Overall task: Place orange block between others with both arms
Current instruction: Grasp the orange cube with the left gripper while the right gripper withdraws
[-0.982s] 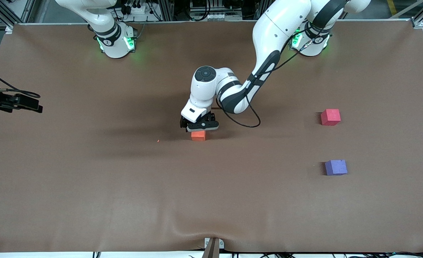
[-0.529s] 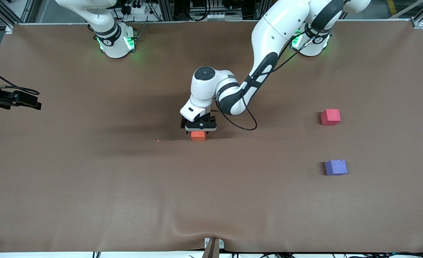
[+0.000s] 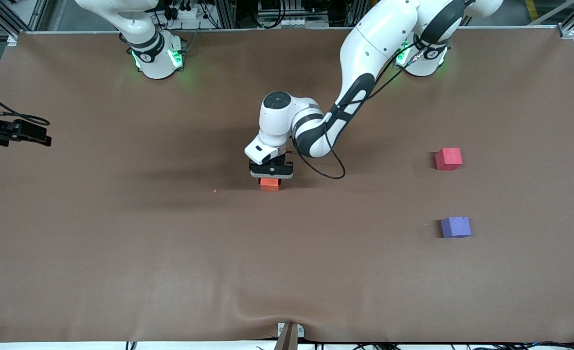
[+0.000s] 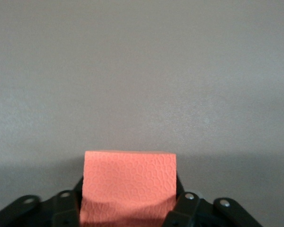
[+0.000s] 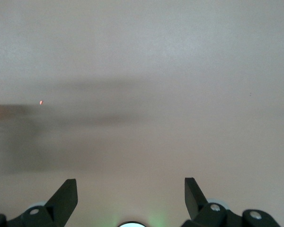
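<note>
Looking light, soft and a little springy, so best pinched on two flat side faces: small bright orange matte foam cube point(image 3: 269, 184) with pebbled skin, sitting mid-table, well apart from pinkish-red cube point(image 3: 448, 159) and purple-blue cube point(image 3: 456, 227). Left gripper point(image 3: 270, 176) closing around it; right gripper point(image 5: 128, 195) waiting at the right arm's end of the table with fingers spread.

The large white jointed left arm point(image 3: 365, 63) reaches from its green-lit base down to the middle of the table, wrist bent downward, its black two-finger left gripper point(image 3: 270, 176) low and closing on the small bright orange foam cube point(image 4: 128, 184), fingers around two facing sides. The white right arm point(image 3: 136, 24) waits, its black right gripper point(image 5: 130, 194) raised above bare table with fingers point(image 5: 66, 194) spread wide
</note>
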You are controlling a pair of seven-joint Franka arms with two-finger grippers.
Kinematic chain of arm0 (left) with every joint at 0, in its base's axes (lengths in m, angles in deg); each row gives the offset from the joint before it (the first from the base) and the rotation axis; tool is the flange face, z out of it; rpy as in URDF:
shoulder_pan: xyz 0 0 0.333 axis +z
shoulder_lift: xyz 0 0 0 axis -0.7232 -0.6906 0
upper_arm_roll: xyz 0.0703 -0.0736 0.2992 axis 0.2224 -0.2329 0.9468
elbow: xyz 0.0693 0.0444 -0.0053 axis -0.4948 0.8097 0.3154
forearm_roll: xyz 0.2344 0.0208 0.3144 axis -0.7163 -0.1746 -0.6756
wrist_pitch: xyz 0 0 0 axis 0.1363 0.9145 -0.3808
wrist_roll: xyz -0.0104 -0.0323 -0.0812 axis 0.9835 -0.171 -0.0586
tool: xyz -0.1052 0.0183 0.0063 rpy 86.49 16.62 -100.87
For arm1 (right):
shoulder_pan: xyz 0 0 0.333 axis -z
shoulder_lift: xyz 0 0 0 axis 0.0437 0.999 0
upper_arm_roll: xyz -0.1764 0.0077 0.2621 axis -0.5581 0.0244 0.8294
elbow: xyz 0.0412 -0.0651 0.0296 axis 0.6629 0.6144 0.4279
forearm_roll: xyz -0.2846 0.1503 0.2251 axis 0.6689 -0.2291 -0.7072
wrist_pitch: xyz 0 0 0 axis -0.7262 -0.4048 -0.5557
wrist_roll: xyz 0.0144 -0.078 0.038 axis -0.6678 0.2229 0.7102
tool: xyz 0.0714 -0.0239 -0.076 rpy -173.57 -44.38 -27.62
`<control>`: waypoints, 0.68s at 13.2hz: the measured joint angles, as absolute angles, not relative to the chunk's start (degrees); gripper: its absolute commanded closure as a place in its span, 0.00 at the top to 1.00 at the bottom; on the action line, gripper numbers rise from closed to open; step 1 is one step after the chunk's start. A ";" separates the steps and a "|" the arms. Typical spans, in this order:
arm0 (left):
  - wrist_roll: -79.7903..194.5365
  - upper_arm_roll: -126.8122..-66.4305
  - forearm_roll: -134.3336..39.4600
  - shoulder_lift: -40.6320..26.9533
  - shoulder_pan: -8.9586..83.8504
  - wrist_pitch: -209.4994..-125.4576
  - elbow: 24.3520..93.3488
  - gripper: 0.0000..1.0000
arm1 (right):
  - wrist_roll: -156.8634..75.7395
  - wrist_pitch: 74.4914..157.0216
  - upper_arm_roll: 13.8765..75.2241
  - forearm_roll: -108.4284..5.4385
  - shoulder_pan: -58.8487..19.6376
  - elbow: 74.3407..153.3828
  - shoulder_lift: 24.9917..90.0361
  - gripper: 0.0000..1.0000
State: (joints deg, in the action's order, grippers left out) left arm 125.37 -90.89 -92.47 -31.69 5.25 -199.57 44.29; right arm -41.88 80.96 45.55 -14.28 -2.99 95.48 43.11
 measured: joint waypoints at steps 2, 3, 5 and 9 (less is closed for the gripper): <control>124.67 -90.79 -94.24 -31.69 5.56 -199.58 44.19 0.00 | -41.88 80.95 45.55 -14.28 -2.99 95.67 43.11 1.00; 124.63 -90.72 -94.60 -31.68 6.01 -199.58 44.17 0.00 | -41.88 80.95 45.55 -14.28 -2.99 95.74 43.11 1.00; 124.05 -90.70 -94.71 -31.54 7.14 -199.58 44.39 0.00 | -41.88 80.95 45.55 -14.28 -2.99 95.82 43.11 1.00; 117.21 -90.81 -94.90 -28.03 10.37 -199.52 47.00 0.00 | -41.89 80.93 45.55 -14.29 -2.99 95.95 43.11 1.00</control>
State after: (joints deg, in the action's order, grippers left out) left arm 117.21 -90.81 -94.90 -28.03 10.37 -199.52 47.00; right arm -41.89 80.93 45.55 -14.29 -2.99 95.95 43.11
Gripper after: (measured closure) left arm 0.432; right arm 0.000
